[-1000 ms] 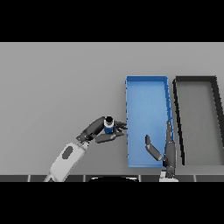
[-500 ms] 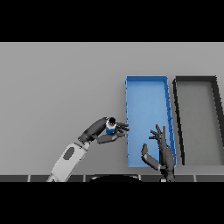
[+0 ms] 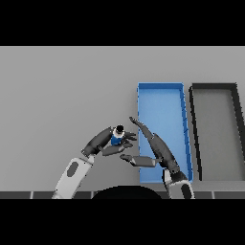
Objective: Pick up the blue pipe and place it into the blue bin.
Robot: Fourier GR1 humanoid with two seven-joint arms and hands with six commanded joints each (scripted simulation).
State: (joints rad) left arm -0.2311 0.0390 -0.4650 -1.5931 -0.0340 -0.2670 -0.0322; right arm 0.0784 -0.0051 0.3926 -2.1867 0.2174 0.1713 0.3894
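My left robot hand (image 3: 103, 142) has its fingers and thumb curled round the short blue pipe with a dark open end (image 3: 116, 138) — the pick-up part of the task looks done. The pipe stands about upright in my grasp, its dark mouth turned up toward the head view. It seems to be raised a little above the grey tabletop (image 3: 62, 91), though from this angle I cannot tell for sure that it is clear of the surface.

The pipe is not yet in the long blue rectangular bin (image 3: 183, 115). It sits just beside the bin's left wall, about midway along its length, and outside it. So I judge what is left is the second half: to carry the pipe to the right over that wall, and to let it go inside the bin.

My right robot hand (image 3: 154, 148) holds nothing. Its fingers are straight and together; they reach up and left over the bin's left edge, and only the thumb, held apart, points left, so this hand lies between the pipe and the inside of the bin. I think it may stand in the way of the move, or it may be ready to help.

Just to the right of the blue bin lies a dark grey rectangular bin (image 3: 193, 124) — it is not the target.
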